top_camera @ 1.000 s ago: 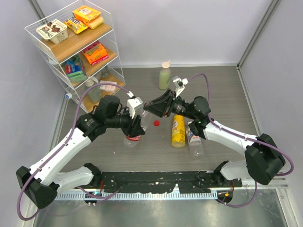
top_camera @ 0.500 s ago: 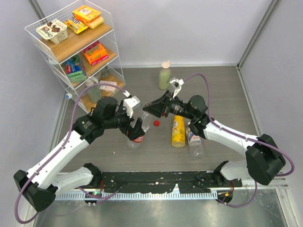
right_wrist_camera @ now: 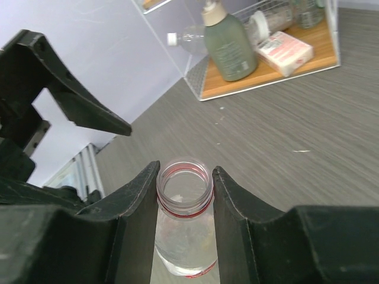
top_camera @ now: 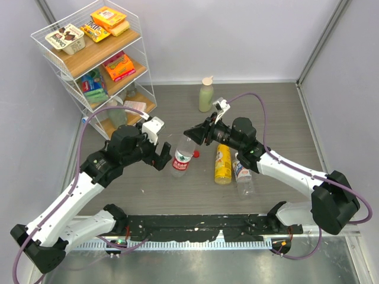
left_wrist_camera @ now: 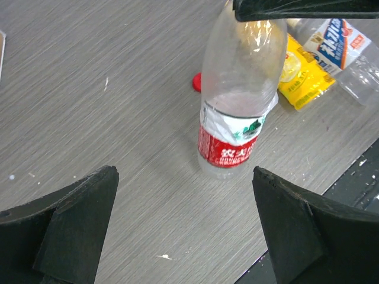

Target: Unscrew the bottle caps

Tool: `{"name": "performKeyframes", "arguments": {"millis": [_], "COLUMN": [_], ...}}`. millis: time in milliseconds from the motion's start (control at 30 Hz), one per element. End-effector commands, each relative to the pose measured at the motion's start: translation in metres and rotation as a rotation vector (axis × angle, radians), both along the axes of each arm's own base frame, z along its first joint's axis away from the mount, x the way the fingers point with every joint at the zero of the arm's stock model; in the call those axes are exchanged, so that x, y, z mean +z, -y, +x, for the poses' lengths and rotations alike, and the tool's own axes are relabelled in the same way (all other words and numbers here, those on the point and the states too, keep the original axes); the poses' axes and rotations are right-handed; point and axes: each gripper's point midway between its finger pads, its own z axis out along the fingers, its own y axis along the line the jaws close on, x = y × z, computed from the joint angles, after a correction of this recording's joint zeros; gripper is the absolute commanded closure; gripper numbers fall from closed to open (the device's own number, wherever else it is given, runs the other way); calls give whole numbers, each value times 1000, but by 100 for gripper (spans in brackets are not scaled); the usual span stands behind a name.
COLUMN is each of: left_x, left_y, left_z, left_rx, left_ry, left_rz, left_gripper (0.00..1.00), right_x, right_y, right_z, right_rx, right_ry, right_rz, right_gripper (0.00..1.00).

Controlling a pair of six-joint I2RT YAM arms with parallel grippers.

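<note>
- The upright bottle stands mid-table, its neck between the fingers of my right gripper.
- My left gripper sits left of it, apart.
- A loose cap lies on the table just right of that bottle.
- Further right, two lying bottles rest side by side.
- A pump bottle stands behind; the rack is back-left.

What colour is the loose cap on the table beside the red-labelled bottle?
Red. The cap shows best in the top external view.

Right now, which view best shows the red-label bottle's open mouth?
Right wrist: the bottle mouth is uncapped, clamped in the right gripper. Left wrist shows only body and label; from the top, the gripper hides it.
</note>
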Motion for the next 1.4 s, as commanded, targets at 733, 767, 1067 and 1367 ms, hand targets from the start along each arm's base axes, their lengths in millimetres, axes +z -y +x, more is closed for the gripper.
{"name": "performKeyframes", "arguments": {"millis": [733, 767, 1067, 1367], "left_x": [-3, -3, -5, -7], "left_y": [-19, -19, -19, -19], "left_z": [23, 23, 22, 22], "left_rx": [163, 162, 159, 160], "left_ry": [25, 24, 19, 13], "left_rz": [53, 55, 59, 66], "left_gripper": [0, 0, 0, 0], "right_x": [55, 52, 46, 22], "right_y": [4, 3, -12, -27], "right_z": [76, 80, 104, 126], "right_rx": [-395, -414, -454, -472], "right_ry": [411, 407, 416, 393], "right_rz": [-232, -235, -259, -304], "right_gripper": [98, 98, 98, 98]}}
